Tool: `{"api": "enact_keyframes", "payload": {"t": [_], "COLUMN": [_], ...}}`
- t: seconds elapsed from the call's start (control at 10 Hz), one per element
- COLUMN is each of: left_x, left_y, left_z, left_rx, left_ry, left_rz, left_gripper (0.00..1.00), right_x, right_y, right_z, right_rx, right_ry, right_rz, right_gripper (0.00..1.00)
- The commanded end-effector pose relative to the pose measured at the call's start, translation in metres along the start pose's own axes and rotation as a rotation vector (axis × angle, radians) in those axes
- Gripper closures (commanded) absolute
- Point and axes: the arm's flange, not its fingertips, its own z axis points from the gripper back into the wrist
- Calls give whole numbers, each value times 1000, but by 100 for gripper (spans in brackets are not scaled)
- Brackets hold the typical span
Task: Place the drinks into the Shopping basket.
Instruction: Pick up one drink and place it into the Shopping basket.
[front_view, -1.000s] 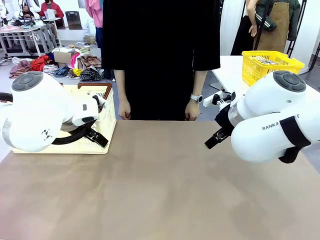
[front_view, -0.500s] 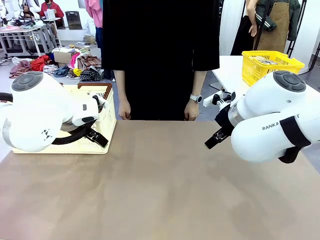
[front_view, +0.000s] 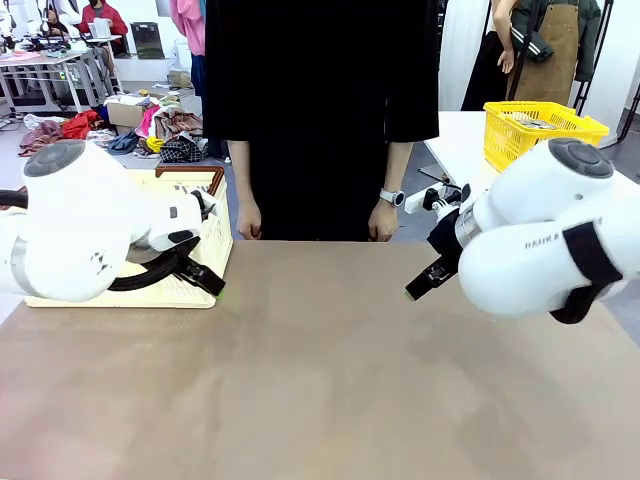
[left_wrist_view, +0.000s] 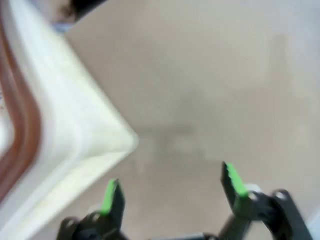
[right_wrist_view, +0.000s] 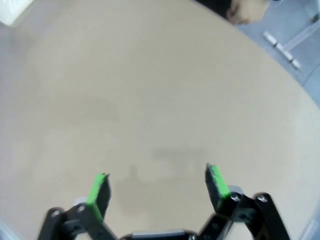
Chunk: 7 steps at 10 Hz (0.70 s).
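Note:
The drinks are out of view. The Shopping basket (front_view: 216, 243), cream-white with a brown rim, stands at the table's far left, partly hidden behind my left arm. My left gripper (front_view: 205, 278) hangs open just in front of the basket's near right corner. In the left wrist view that corner (left_wrist_view: 65, 130) lies to the left of my left gripper (left_wrist_view: 172, 192), which has only bare table between its green pads. My right gripper (front_view: 425, 278) hovers open above the table's right side. The right wrist view shows this gripper (right_wrist_view: 157, 187) over bare tabletop, holding nothing.
A person in black stands at the far edge, hands (front_view: 248, 222) hanging at the sides. A yellow mesh basket (front_view: 540, 130) sits on a white table at the back right. The brown tabletop (front_view: 320, 380) spreads wide between the arms.
Both arms have shifted slightly; the left gripper edged a little to the right and the right gripper a little to the left. Both grippers stayed open.

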Motion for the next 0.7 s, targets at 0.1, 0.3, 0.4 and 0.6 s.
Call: {"api": "enact_keyframes", "payload": {"t": [0.1,0.3,0.4,0.6], "left_x": [3,-8,-25,-87], "left_y": [20,49,81,152], "left_z": [78,150,189,238], "left_rx": [-437,-711,-757,-755], "left_ry": [34,-104,-225,-416], "left_rz": [327,422,497,626], "left_gripper": [0,0,0,0], "right_x": [-16,-47,-73,-146], "right_y": [-38,-75,-100,-155], "right_z": [92,156,183,223], "right_rx": [502,795,839,893], "right_ry": [-48,-188,-261,-429], "right_rz": [-263,-457,-539,-710], "right_gripper": [0,0,0,0]}}
